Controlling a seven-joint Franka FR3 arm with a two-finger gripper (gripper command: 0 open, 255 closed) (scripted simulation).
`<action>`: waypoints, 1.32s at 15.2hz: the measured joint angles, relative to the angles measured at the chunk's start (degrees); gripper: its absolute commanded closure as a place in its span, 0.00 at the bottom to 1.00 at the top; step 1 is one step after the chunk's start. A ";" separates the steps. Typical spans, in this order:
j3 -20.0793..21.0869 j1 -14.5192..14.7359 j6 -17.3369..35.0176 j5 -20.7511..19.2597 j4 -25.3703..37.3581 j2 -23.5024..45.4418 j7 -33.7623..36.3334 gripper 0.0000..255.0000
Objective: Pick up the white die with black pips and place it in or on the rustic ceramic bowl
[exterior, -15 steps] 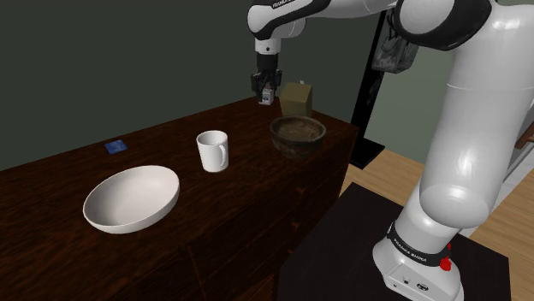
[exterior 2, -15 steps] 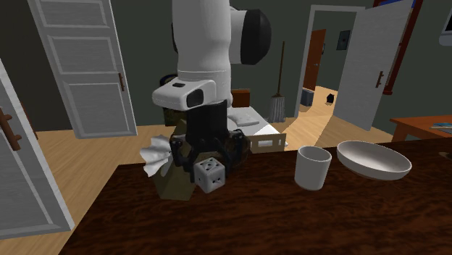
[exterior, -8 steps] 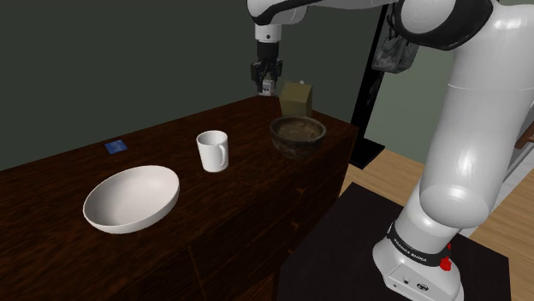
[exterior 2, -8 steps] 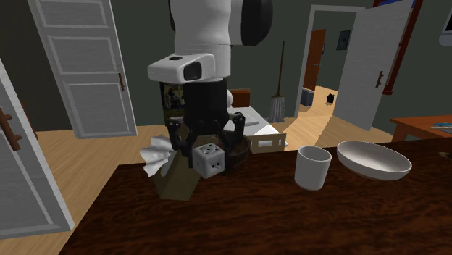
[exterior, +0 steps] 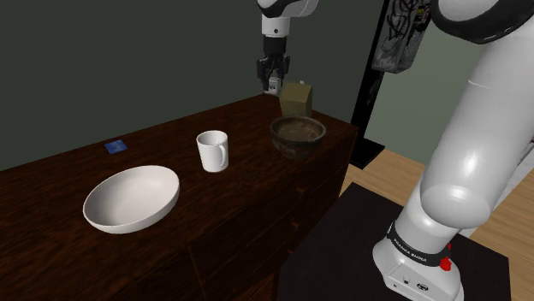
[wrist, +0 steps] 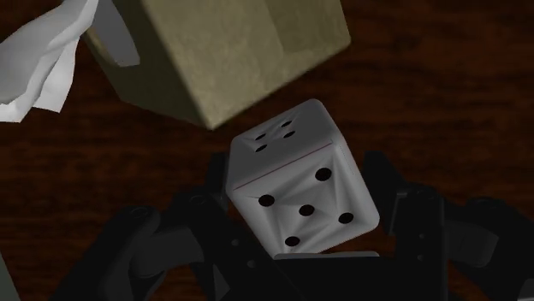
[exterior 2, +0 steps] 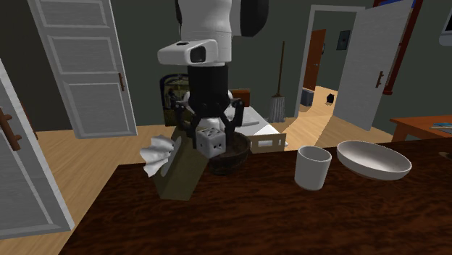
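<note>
so the arm rises from about 4 o'clock in the shoulder view, arcs past the top edge and hangs down near 12 o'clock, gripper pointing straight down, fingers clamped on the die.

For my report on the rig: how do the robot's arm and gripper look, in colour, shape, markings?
The arm has glossy white, rounded links and dark joints. Near its base runs a black band with small white lettering and a red mark. The two-finger gripper is all black.
</note>
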 measured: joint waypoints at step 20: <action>4.01 1.96 6.89 -2.44 -36.19 -29.37 7.10 1.00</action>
